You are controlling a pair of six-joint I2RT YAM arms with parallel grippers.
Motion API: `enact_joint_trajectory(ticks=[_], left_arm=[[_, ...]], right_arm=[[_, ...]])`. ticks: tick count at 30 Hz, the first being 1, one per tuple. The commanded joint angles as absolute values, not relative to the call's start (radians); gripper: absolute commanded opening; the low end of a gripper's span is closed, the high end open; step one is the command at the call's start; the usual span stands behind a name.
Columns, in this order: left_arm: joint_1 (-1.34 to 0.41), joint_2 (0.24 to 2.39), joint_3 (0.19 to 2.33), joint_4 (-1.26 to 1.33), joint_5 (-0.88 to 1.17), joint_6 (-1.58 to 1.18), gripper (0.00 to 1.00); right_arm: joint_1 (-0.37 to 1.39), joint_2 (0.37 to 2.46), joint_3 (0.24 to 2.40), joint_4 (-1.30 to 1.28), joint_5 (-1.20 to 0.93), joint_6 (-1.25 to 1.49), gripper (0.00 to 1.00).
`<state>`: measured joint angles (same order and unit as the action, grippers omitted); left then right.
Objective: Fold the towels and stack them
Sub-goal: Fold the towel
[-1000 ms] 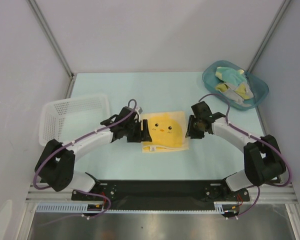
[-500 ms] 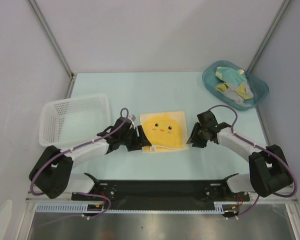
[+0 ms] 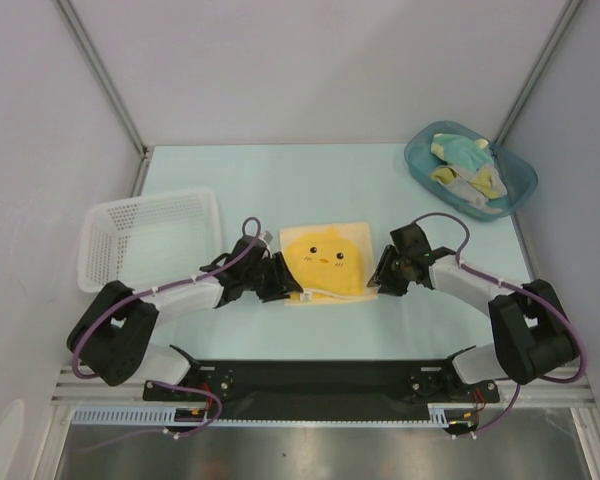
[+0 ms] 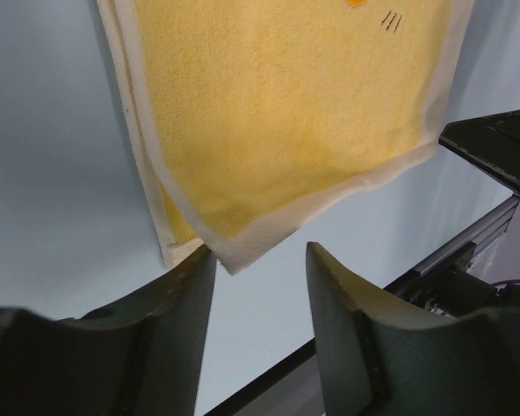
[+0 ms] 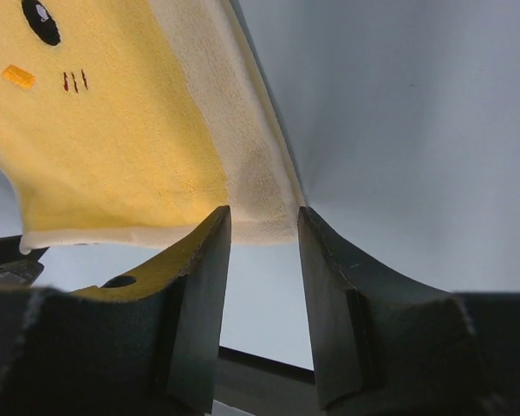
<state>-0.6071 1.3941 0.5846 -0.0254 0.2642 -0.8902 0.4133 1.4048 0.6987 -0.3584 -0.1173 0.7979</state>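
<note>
A yellow towel [image 5: 130, 130] with a chick face and a cream border is seen lying on the pale table [image 5: 399, 104]. Its corner is bracketed by the right gripper [image 5: 264, 217], whose dark fingers [image 5: 199, 295] are held apart.

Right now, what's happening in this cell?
Both arms are working the yellow chick-face towel, lying on the table. The left gripper has its jaws open around the near-left corner, the right gripper around the near-right corner; neither has pinched it. More towels sit in the teal tub.
</note>
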Motion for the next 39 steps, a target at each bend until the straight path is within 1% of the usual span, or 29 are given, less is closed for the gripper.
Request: enact_joint_trajectory(ticks=[1, 3, 4, 7, 11, 12, 13, 19, 22, 25, 26, 39], left_arm=[[-0.614, 1.399, 0.614, -0.028, 0.233, -0.887, 0.48], [-0.614, 1.399, 0.615, -0.031, 0.226, -0.888, 0.42], [-0.615, 1.399, 0.617, -0.031, 0.224, -0.888, 0.33], [-0.614, 1.404, 0.633, -0.044, 0.218, -0.881, 0.17], [-0.614, 1.413, 0.669, -0.063, 0.216, -0.874, 0.06], [-0.614, 1.414, 0.675, -0.066, 0.216, -0.876, 0.02], [-0.614, 1.417, 0.680, -0.071, 0.212, -0.876, 0.01], [-0.612, 1.446, 0.738, -0.107, 0.180, -0.856, 0.00], [-0.611, 1.459, 0.750, -0.118, 0.167, -0.853, 0.00], [-0.609, 1.468, 0.758, -0.121, 0.158, -0.850, 0.00], [-0.609, 1.470, 0.761, -0.121, 0.160, -0.848, 0.00], [-0.607, 1.479, 0.807, -0.133, 0.135, -0.807, 0.00]], right_arm=[[0.422, 1.414, 0.687, -0.328, -0.100, 0.818, 0.43], [0.428, 1.419, 0.686, -0.324, -0.094, 0.821, 0.44], [0.429, 1.420, 0.684, -0.322, -0.092, 0.822, 0.44], [0.437, 1.428, 0.690, -0.324, -0.084, 0.821, 0.44], [0.443, 1.425, 0.693, -0.336, -0.066, 0.821, 0.45], [0.443, 1.422, 0.695, -0.334, -0.066, 0.819, 0.45], [0.445, 1.424, 0.696, -0.337, -0.061, 0.819, 0.45], [0.445, 1.425, 0.713, -0.339, -0.055, 0.815, 0.41], [0.445, 1.424, 0.716, -0.333, -0.051, 0.812, 0.36], [0.445, 1.427, 0.724, -0.324, -0.043, 0.804, 0.28], [0.443, 1.427, 0.727, -0.324, -0.040, 0.804, 0.27], [0.445, 1.442, 0.816, -0.365, -0.052, 0.698, 0.28]])
